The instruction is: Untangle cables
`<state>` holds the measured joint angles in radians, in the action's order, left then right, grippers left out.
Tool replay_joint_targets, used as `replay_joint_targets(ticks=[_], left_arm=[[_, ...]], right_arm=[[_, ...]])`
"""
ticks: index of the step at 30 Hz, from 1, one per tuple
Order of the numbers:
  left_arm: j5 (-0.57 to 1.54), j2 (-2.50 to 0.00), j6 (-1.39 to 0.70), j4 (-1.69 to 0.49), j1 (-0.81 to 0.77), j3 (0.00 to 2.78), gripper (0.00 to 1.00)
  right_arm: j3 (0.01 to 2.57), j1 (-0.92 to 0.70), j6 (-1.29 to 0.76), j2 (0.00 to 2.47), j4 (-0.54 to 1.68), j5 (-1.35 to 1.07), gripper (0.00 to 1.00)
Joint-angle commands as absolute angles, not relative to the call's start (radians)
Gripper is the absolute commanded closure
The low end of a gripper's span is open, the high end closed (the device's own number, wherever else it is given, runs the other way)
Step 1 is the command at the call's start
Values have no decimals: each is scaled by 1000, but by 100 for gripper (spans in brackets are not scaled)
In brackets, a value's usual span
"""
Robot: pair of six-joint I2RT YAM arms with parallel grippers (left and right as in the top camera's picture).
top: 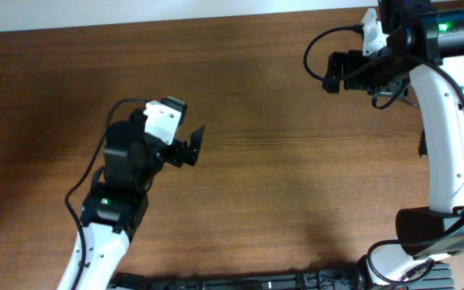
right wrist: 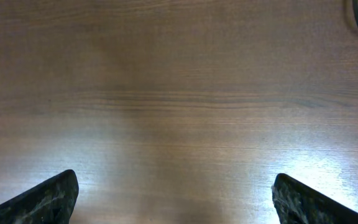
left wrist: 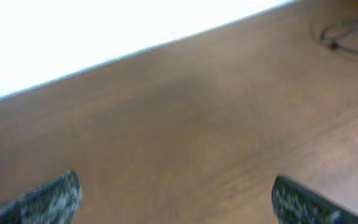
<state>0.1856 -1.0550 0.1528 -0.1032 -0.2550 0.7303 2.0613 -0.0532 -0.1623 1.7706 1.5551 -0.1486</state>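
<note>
Lying near the open right hand, the cables sit untouched.

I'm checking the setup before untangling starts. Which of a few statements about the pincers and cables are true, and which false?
1. The left pincer and the right pincer are both open. True.
2. The left pincer holds one of the cables. False: it is empty, over bare table.
3. The cables lie in the middle of the table. False: they lie by the right arm, near the far edge.
4. Part of the cables shows at the right edge of the right wrist view. True.
</note>
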Motion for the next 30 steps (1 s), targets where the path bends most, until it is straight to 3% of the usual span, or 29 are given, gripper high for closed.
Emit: replay_joint_targets(ticks=[1,19,26,30], left_arm=[[175,-997,162,80,-255,595,1],[175,-751,163,1032,-204,2,1],[167,-680,162,971,-198,9,1],[120,-626,163,820,-198,9,1]], right_arm=[[2058,-59,-173,1764,1555,-154,1],[2058,-59,-173,1764,1555,-154,1],[2058,-59,-173,1765,1555,-154,1],[2058,-59,-173,1764,1555,-154,1]])
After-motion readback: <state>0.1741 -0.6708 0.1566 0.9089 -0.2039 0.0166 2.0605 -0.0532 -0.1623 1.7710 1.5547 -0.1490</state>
